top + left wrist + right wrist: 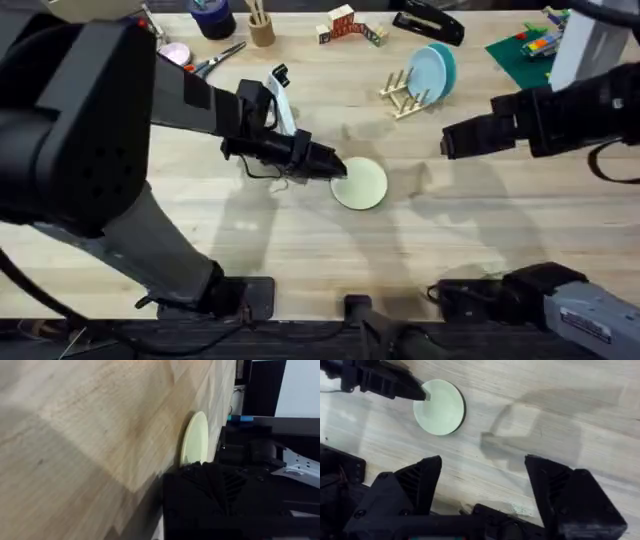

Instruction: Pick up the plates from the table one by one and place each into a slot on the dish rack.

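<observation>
We see the table [300, 240] wide open around centre. The dish rack [402, 92] at one o'clock already holds the light blue plate [428, 72]. The cream plate [362, 184] lies flat at centre — the left gripper [340, 168] pinches its rim and could slip. The right gripper [482, 480], fingers spread and empty, hovers at three o'clock.

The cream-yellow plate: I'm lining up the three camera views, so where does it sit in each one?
Overhead: the cream-yellow plate lies flat on the table near the middle, at the left gripper tip.
Left wrist: the plate shows at a slant, just beyond the arm's own dark fingers.
Right wrist: the plate lies toward the upper left, the left gripper at its rim.
Shared landmark: the left gripper's tip at the plate's edge.
</observation>
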You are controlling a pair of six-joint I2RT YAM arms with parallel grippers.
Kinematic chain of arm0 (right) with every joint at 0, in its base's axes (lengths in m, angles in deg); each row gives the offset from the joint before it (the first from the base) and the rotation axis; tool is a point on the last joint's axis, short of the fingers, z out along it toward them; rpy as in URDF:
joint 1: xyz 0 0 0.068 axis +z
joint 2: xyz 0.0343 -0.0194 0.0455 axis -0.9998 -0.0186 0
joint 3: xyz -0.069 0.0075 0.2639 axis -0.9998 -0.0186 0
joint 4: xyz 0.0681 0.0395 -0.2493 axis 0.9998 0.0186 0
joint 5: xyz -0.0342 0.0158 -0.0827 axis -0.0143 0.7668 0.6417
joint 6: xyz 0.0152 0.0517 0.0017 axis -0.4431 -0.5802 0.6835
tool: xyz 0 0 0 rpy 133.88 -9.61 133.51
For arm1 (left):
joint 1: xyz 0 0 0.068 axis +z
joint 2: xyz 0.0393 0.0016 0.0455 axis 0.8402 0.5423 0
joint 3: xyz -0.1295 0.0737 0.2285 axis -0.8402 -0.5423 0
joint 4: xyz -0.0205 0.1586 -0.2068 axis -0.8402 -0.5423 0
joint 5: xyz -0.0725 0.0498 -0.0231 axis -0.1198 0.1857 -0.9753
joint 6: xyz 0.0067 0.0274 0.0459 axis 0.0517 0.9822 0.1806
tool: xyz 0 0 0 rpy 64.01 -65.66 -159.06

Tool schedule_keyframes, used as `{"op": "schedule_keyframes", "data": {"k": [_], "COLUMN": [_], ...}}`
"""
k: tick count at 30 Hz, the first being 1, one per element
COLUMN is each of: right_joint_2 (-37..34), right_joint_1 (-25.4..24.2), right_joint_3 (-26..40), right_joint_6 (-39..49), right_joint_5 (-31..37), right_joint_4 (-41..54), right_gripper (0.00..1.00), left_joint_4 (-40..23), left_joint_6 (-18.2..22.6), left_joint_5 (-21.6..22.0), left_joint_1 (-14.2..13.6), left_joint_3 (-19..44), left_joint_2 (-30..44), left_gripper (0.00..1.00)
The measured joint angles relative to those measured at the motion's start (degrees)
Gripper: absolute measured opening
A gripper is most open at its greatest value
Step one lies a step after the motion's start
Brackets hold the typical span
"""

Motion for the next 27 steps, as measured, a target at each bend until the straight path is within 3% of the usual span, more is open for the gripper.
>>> {"op": "schedule_keyframes", "data": {"k": [8,12,17,27], "right_joint_2": [0.0,0.0,0.0,0.0], "right_joint_1": [0.0,0.0,0.0,0.0], "right_joint_3": [0.0,0.0,0.0,0.0], "right_joint_6": [0.0,0.0,0.0,0.0], "right_joint_5": [0.0,0.0,0.0,0.0], "right_joint_4": [0.0,0.0,0.0,-0.2], "right_gripper": [0.996,0.996,0.996,0.996], "left_joint_4": [-0.4,-1.1,-1.4,-5.5], "left_joint_6": [-0.4,-2.0,-2.8,-3.6], "left_joint_5": [0.9,4.3,7.1,8.7], "left_joint_1": [0.0,0.1,0.2,0.2], "left_joint_3": [0.0,-0.1,-0.2,-0.2], "left_joint_2": [-0.6,-3.4,-11.1,-28.3], "left_gripper": [0.039,0.039,0.039,0.038]}}
